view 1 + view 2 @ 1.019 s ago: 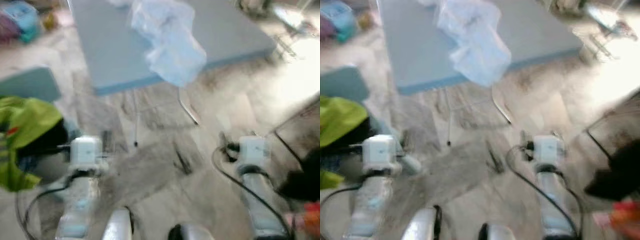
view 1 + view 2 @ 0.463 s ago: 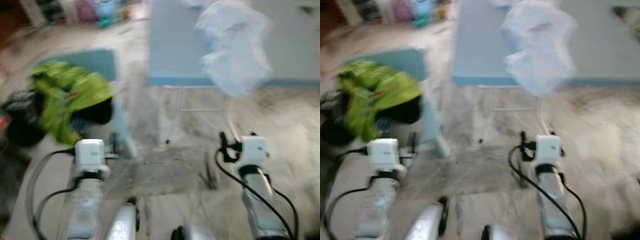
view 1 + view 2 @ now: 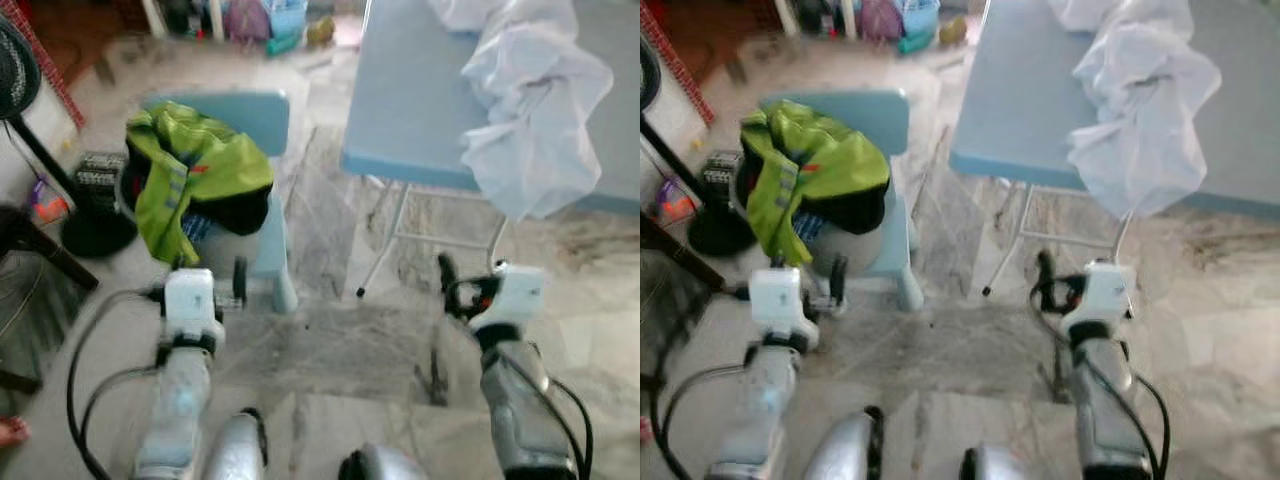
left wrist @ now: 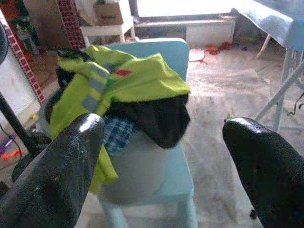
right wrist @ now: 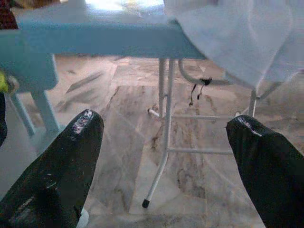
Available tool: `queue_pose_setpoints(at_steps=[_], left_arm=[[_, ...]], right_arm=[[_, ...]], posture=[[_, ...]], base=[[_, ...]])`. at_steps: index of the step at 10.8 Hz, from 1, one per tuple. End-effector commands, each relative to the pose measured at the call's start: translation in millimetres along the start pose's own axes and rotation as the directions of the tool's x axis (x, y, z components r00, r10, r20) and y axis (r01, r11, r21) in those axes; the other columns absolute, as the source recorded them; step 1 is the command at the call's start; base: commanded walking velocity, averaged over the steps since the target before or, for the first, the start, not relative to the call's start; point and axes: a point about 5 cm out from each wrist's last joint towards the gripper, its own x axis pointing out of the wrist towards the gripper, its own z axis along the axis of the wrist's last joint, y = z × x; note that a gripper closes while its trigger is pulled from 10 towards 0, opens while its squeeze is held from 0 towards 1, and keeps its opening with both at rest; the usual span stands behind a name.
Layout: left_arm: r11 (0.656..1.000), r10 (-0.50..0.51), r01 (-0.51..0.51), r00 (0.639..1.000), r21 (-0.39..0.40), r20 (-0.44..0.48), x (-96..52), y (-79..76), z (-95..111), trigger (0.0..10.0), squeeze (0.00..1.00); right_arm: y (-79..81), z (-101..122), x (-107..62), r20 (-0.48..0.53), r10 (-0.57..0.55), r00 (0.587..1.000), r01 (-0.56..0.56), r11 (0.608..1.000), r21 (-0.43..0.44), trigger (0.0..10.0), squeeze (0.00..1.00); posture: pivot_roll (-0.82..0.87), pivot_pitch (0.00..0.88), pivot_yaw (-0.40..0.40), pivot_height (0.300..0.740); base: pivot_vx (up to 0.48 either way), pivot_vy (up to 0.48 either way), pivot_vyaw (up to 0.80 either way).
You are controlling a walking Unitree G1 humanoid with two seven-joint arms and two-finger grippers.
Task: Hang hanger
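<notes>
Task at start, by look of it: nothing held, no hanger made out anywhere. Left gripper jaws wide apart, empty, aimed at yellow-green jacket heaped on small blue chair. Right gripper jaws wide apart, empty, facing legs of blue bench with white cloth draped over edge. Left to do: find hanger, grasp, hang.

White cloth on blue table
</notes>
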Motion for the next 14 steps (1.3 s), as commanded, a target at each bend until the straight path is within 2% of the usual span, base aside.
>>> queue_pose_setpoints(at_steps=[1, 5, 8, 10, 14], left_arm=[[1.000, 0.007, -0.007, 1.000, 0.012, -0.011, 0.4, 5.8, -2.7, 10.0, 0.00], [1.000, -0.013, 0.013, 1.000, 0.020, 0.000, 6.1, 3.5, -1.3, 10.0, 0.00], [0.998, 0.010, -0.012, 1.000, 0.056, 0.022, 19.5, 10.4, 2.7, 10.0, 0.00], [0.998, 0.003, -0.002, 1.000, 0.063, -0.023, 15.3, 15.3, -9.0, 10.0, 0.00], [0.998, -0.015, 0.017, 0.999, 0.054, -0.037, 20.6, 13.5, -14.5, 10.0, 0.00]], right_arm=[[2.2, 3.2, 0.7, 0.014, 0.008, 1.000, -0.008, 1.000, 0.013, 10.0, 0.00], [1.6, -5.0, 1.5, -0.008, -0.005, 1.000, 0.005, 1.000, 0.017, 10.0, 0.00], [2.6, -2.2, 18.5, 0.004, -0.003, 1.000, 0.003, 1.000, 0.005, 10.0, 0.00], [0.0, -6.1, 19.8, 0.005, -0.038, 0.999, 0.037, 0.999, 0.020, 10.0, 0.00], [-12.2, -8.9, 18.3, 0.015, -0.109, 0.994, 0.108, 0.993, 0.040, 10.0, 0.01]], posture=[[0.06, 0.151, -0.073, 0.740], [0.07, 0.126, -0.060, 0.740], [0.09, 0.108, -0.057, 0.740], [0.07, 0.077, -0.028, 0.740], [0.05, 0.000, -0.015, 0.740]], base=[[0.000, 0.435, 0.00], [0.000, 0.397, 0.00], [0.000, 0.000, 0.00], [0.000, 0.000, 0.00], [0.000, 0.000, 0.00]])
